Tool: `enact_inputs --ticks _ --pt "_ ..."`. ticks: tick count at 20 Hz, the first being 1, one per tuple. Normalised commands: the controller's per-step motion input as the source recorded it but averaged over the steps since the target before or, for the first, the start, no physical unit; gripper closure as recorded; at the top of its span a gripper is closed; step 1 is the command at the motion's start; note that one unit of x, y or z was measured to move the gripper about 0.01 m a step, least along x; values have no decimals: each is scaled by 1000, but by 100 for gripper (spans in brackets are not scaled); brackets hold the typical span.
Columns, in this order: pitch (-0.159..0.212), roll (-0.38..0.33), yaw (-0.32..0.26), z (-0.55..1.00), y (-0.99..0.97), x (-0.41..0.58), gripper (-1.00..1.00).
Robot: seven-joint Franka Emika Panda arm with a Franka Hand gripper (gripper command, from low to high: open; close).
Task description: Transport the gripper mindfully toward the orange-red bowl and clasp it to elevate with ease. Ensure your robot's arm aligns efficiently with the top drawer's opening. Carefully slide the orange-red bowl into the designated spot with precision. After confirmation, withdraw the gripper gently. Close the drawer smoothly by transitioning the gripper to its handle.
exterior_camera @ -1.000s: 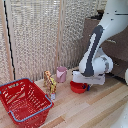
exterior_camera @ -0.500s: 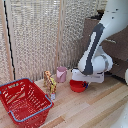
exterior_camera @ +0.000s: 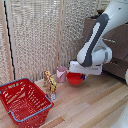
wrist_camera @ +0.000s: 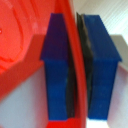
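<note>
Orange-red and glossy, the orange-red bowl [exterior_camera: 75, 78] hangs just above the wooden tabletop [exterior_camera: 95, 107], right beside the pink cup [exterior_camera: 61, 74]. The tool [exterior_camera: 76, 77] pinches its rim: in the wrist view one dark-blue finger [wrist_camera: 56, 70] sits inside the bowl [wrist_camera: 30, 45] and the other outside, the thin red wall clamped between them. The robot's arm [exterior_camera: 97, 37] arches down from the exterior view's upper right. Behind it stand brown drawer fronts [exterior_camera: 117, 35]. A small yellow figure [exterior_camera: 50, 82] stands near the cup, and a red plastic basket [exterior_camera: 22, 100] lies toward the exterior view's left.
</note>
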Motion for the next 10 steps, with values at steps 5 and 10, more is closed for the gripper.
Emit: enact_inputs --ticks 5,10 --pt "57 -105 0 803 126 198 100" --pt "21 -119 0 633 235 210 100"
